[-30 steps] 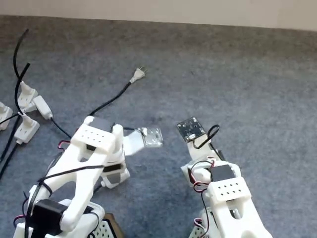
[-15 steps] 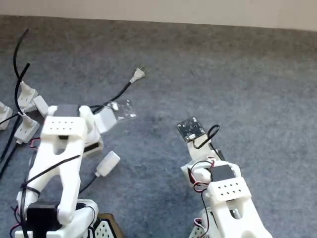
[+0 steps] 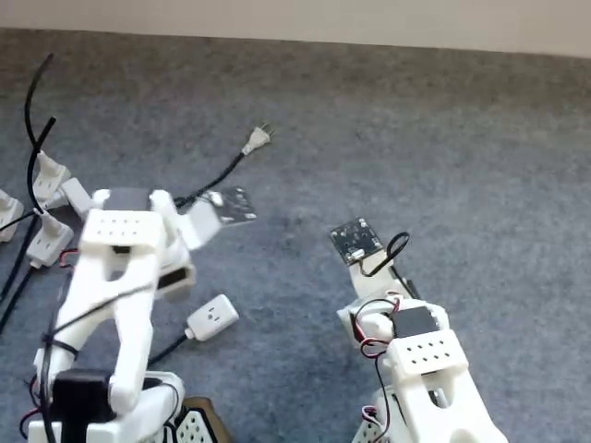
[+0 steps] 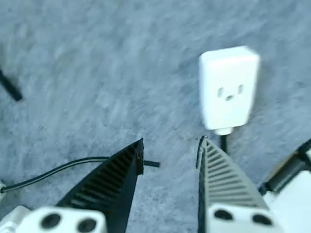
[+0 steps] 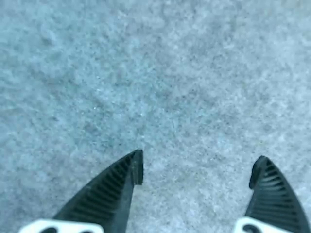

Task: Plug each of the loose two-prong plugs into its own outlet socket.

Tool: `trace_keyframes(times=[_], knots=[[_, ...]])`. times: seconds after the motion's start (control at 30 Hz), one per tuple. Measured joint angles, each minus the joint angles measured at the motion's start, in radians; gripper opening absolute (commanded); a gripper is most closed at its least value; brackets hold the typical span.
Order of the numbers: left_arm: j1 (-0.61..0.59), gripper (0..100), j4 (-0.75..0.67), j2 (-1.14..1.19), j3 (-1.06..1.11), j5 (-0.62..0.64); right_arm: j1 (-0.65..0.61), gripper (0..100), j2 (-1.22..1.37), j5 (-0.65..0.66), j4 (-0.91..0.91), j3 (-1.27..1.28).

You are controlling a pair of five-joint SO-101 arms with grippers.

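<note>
Grey carpet covers the floor and meets a pale wall at the far edge. A loose plug lies far out. A white socket lies just beyond the left claw, which is partly open and empty. The right claw is spread wide and empty above the carpet.

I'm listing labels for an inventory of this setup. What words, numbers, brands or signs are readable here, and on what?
No text can be read in these pictures.
On the white outlet socket: a plain face with slots, no print visible.
On the small circuit board at an arm's wrist: any markings are too small to read.
On the loose plug and the grey surface: no markings visible.
</note>
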Motion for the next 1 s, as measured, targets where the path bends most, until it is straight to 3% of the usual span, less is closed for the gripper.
trace_keyframes(times=[0.1, 0.2, 0.37, 0.5, 0.83, 1.0], knots=[[0.109, 18, -0.003, -0.021, 0.031, 0.063, 0.000, 33.3, 0.000, 0.000, 0.000, 0.000], [0.157, 18, -0.112, -0.008, 0.094, 0.138, 0.000, 33.3, 0.000, 0.000, 0.000, 0.000], [0.127, 18, -0.319, 0.132, 0.147, 0.192, 0.000, 33.3, 0.000, 0.000, 0.000, 0.000], [0.041, 18, -0.387, 0.287, 0.080, 0.175, 0.000, 33.3, 0.000, 0.000, 0.000, 0.000], [-0.184, 18, -0.241, 0.397, -0.176, 0.075, 0.000, 33.3, 0.000, 0.000, -0.002, 0.000], [-0.158, 18, -0.018, 0.296, -0.298, 0.072, 0.000, 33.3, 0.000, 0.000, -0.002, 0.000]])
